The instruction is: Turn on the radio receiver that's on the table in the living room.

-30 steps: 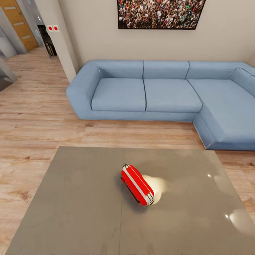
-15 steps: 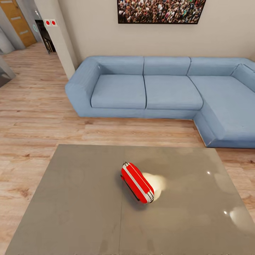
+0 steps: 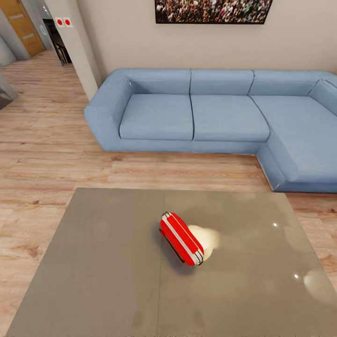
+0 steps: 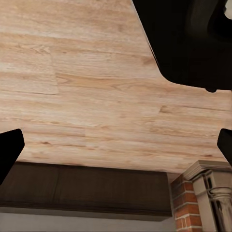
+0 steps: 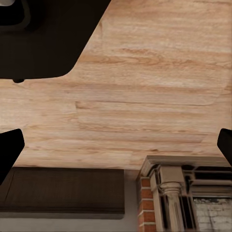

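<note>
Lying diagonally: radio receiver (image 3: 181, 238) on glossy grey desk (image 3: 93, 262).
Long axis runs far-left to near-right; blue sofa (image 3: 210, 117) beyond, wood floor (image 3: 42, 140). Both tools' fingers spread apart.

The right gripper (image 5: 116, 145) has its dark fingertips (image 5: 9, 147) spread wide at opposite edges, nothing between them. Beyond lies the wood floor (image 5: 145, 96). A large black shape (image 5: 48, 38) of the robot overlaps the floor. A brick fireplace (image 5: 188, 198) with carved white columns borders the floor, with a dark panel (image 5: 63, 191) just beside it.
</note>
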Robot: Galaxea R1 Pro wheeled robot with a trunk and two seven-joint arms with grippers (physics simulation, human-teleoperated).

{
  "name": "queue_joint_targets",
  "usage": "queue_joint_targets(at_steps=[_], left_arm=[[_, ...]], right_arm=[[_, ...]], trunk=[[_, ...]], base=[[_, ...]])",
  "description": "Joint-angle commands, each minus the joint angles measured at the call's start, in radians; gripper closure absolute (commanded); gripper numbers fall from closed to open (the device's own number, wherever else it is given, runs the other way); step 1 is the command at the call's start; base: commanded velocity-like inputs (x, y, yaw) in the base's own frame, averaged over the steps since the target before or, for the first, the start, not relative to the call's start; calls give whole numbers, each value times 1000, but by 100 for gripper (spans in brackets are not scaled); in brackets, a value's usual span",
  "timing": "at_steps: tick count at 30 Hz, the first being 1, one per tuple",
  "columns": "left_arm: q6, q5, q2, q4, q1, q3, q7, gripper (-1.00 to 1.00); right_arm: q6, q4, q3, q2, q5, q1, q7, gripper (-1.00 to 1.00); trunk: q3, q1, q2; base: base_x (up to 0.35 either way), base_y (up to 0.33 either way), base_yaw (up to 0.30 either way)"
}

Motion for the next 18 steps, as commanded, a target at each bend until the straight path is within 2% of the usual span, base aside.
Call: queue_joint_targets(at_steps=[1,9,18], left_arm=[[0,0,0,0,-1,0,0,-100],[0,0,0,0,0,0,0,-100],[0,0,0,-1,0,0,-2,-100]], right_arm=[[0,0,0,0,0,0,0,-100],[0,0,0,-1,0,0,1,-100],[0,0,0,-2,0,0,2,-100]], trunk=[[-2,0,0],[-14,0,0],[-16,0,0]], base=[[0,0,0],[0,0,0],[0,0,0]])
